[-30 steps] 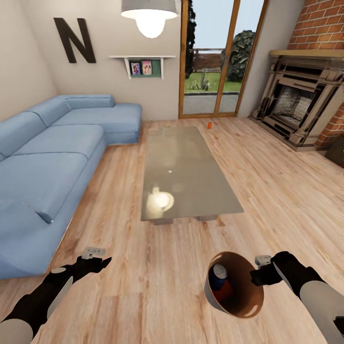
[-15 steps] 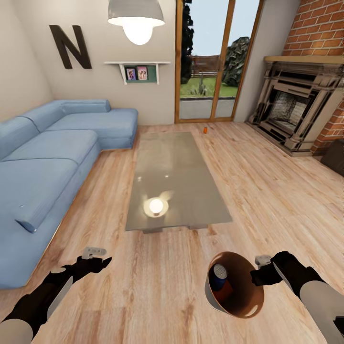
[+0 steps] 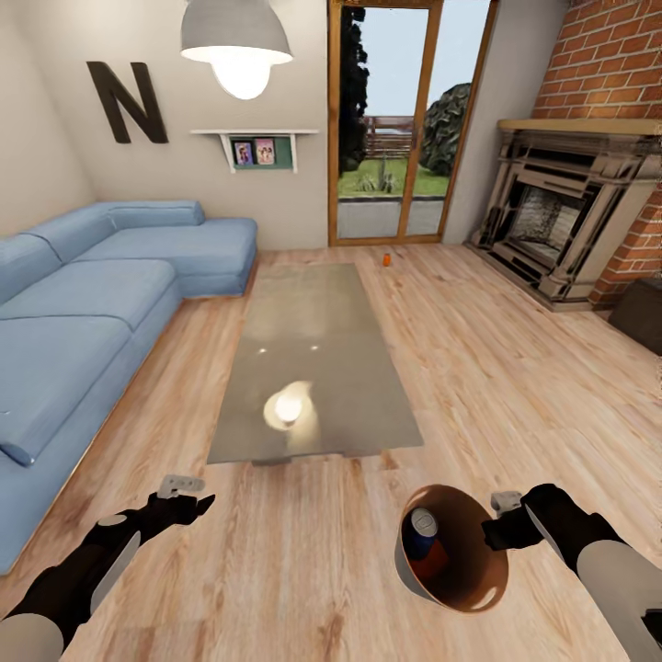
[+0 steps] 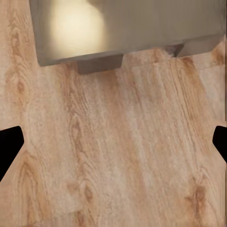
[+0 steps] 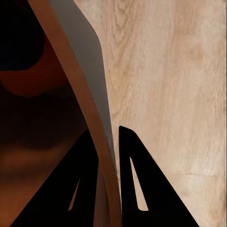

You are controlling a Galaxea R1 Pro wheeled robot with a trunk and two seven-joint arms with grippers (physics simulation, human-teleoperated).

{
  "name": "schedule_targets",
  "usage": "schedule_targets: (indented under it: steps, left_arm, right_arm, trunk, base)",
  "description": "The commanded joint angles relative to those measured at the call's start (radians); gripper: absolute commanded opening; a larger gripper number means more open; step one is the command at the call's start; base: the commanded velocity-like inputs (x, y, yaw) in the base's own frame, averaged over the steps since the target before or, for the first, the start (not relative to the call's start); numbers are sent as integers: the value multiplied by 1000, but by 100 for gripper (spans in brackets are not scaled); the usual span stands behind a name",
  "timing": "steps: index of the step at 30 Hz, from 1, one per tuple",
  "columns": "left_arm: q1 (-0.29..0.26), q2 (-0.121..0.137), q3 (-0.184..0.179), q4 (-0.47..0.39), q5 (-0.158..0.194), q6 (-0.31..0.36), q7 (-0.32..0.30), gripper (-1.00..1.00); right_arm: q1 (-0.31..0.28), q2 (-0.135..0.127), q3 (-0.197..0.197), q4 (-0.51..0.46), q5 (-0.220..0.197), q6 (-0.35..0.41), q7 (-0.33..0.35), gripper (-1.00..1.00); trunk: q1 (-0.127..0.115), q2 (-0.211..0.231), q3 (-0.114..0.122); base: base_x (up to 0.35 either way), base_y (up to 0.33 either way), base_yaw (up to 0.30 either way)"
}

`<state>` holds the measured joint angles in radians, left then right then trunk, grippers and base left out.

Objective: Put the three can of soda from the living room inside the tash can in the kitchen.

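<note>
My right gripper (image 3: 492,531) is shut on the rim of the trash can (image 3: 478,561), which hangs tilted in front of me, brown inside and grey outside. Inside it lie a blue soda can (image 3: 422,531) with a silver top and an orange can (image 3: 436,558) beneath it. In the right wrist view the two fingers (image 5: 137,189) pinch the bin's wall (image 5: 85,109) between them. A third orange can (image 3: 387,259) stands on the floor far ahead, near the glass door. My left gripper (image 3: 188,492) is held low at the left, open and empty, above bare wooden floor (image 4: 118,156).
A long glass coffee table (image 3: 313,349) stands straight ahead, its near edge (image 4: 127,52) close to my left gripper. A blue corner sofa (image 3: 92,313) runs along the left. A brick fireplace (image 3: 570,211) stands at the right. Open floor lies right of the table.
The view has shifted forward and right: table, sofa and far can sit closer and leftwards in the picture. Both arms and the held bin keep their places.
</note>
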<state>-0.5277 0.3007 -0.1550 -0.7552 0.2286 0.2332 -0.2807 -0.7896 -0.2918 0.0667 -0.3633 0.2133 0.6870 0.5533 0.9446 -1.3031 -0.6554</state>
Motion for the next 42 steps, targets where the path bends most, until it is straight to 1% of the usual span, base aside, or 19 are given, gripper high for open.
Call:
schedule_targets:
  steps: [1,9,42]
  left_arm:
    - [0,0,0,0,0,0,0,100]
    - [0,0,0,0,0,0,-1,100]
    - [0,0,0,1,0,0,-2,100]
  right_arm:
    - [0,0,-3,0,-20,6,4,-100]
    - [0,0,-2,0,-20,8,4,-100]
    - [0,1,-1,0,-19,8,4,-100]
  trunk:
    - [0,0,2]
    - [0,0,9]
    - [0,0,10]
  base:
    - [148,-297,0]
    - [148,-297,0]
    - [148,-297,1]
